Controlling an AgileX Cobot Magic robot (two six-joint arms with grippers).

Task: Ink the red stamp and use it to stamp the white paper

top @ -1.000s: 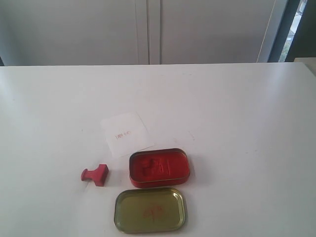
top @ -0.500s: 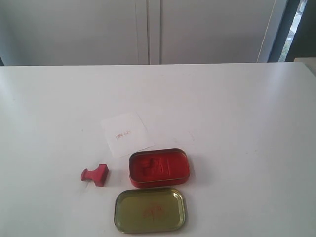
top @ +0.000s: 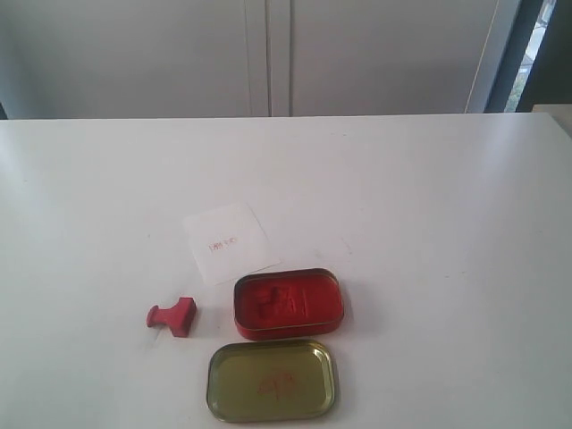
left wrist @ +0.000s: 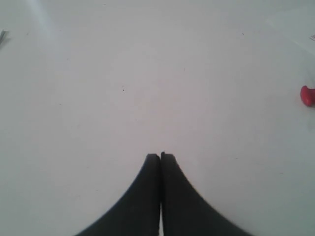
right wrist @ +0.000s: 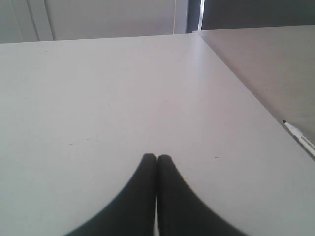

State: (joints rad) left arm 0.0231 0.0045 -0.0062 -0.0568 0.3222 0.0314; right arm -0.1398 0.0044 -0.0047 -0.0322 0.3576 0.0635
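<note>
The red stamp [top: 173, 316] lies on its side on the white table, left of the red tin with the ink pad [top: 289, 303]. Just behind the tin lies the white paper [top: 229, 241], flat, with a tiny red mark. Neither arm shows in the exterior view. My left gripper [left wrist: 160, 156] is shut over bare table with nothing between its fingers; the stamp's knob [left wrist: 308, 95] peeks in at the edge of that view, well apart from it. My right gripper [right wrist: 156, 157] is also shut and empty over bare table.
The tin's gold lid [top: 273, 380] lies open-side up in front of the red tin, near the table's front edge. A pen [right wrist: 300, 139] lies on a neighbouring surface past the table edge in the right wrist view. White cabinet doors [top: 268, 54] stand behind the table.
</note>
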